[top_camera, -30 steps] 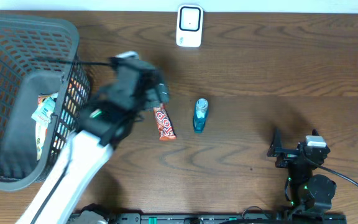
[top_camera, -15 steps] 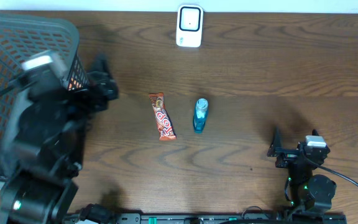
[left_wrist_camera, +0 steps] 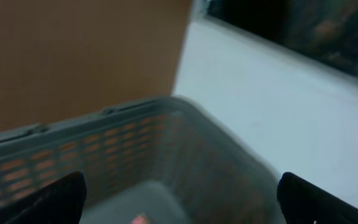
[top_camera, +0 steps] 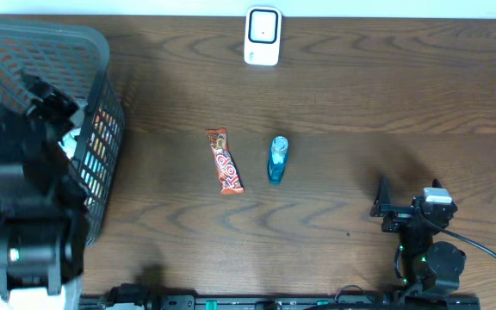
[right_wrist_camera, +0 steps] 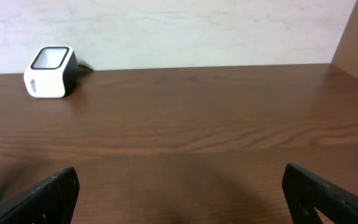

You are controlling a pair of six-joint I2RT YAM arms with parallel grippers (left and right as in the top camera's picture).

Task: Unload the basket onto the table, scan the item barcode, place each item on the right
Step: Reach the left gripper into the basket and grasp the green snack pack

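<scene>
L arm's swung from mid-counter (top_camera: 360, 103) to over basket (top_camera: 58, 34); L fingers (left_wrist_camera: 61, 199) spread, empty. R fingers (right_wrist_camera: 48, 193) spread too, parked. Candy bar (top_camera: 225, 161) lies well right of L fingers, long axis near-to-far.

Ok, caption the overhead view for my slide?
Left gripper above the basket; candy bar and blue bottle lie mid-table, scanner beyond.
</scene>
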